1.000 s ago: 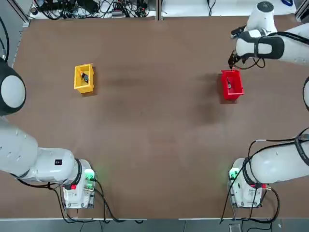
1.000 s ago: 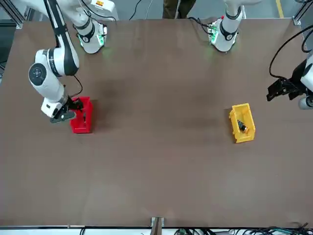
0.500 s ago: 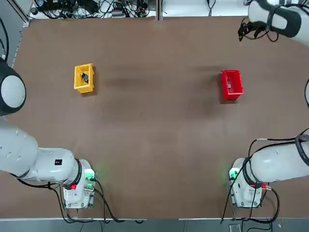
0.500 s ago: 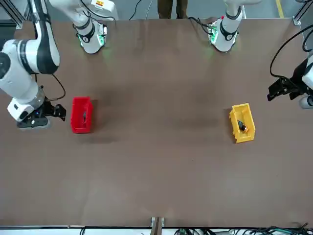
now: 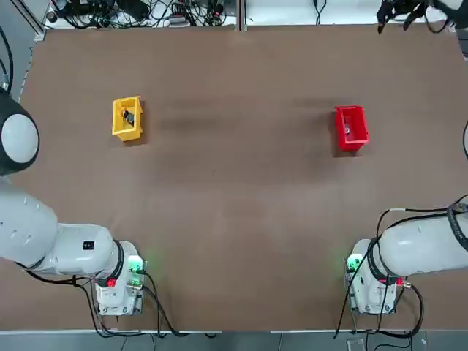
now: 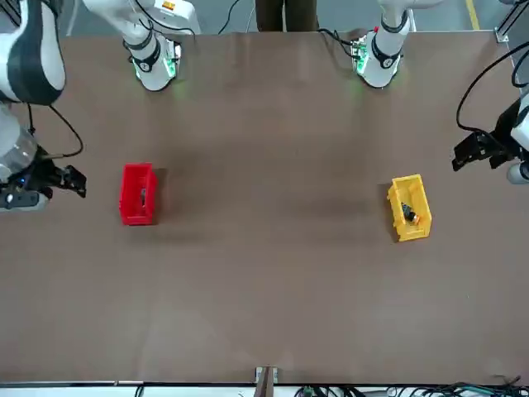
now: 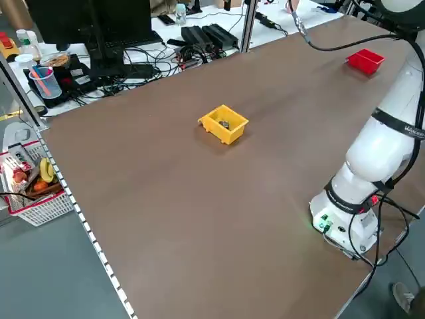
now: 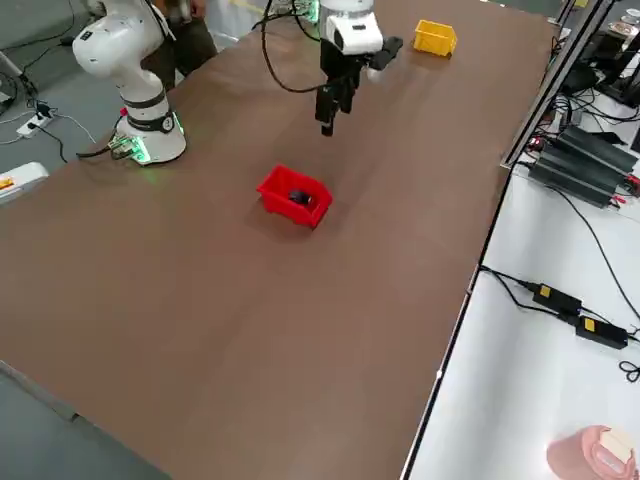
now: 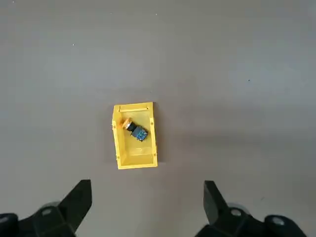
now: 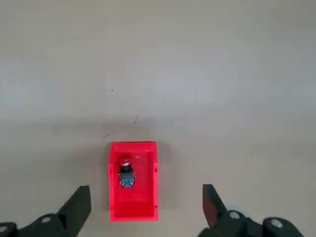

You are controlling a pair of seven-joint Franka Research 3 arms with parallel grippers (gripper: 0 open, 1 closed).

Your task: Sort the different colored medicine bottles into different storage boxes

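Observation:
The yellow storage box (image 5: 126,118) stands on the table's left half, and a dark medicine bottle (image 9: 134,129) with an orange end lies inside it. On the right half is the red storage box (image 5: 350,128), holding a dark bottle (image 10: 125,171) with a red cap. My right gripper (image 10: 145,191) hovers high above and beyond the red box (image 10: 133,180), open and empty; in the top view the right gripper (image 5: 393,12) is at the far right corner. Out past the yellow box (image 6: 409,208), my left gripper (image 6: 475,153) hangs open and empty, looking down on that box (image 9: 135,135).
Both arm bases (image 5: 117,281) (image 5: 373,281) stand at the near edge. Cables and power supplies (image 5: 131,11) lie beyond the far edge. A white bench with adapters (image 8: 560,300) runs along the far edge. A person (image 6: 285,12) stands behind the bases.
My right gripper has drawn away from the red box, moving up and toward the far right corner. The left arm and both boxes have stayed still.

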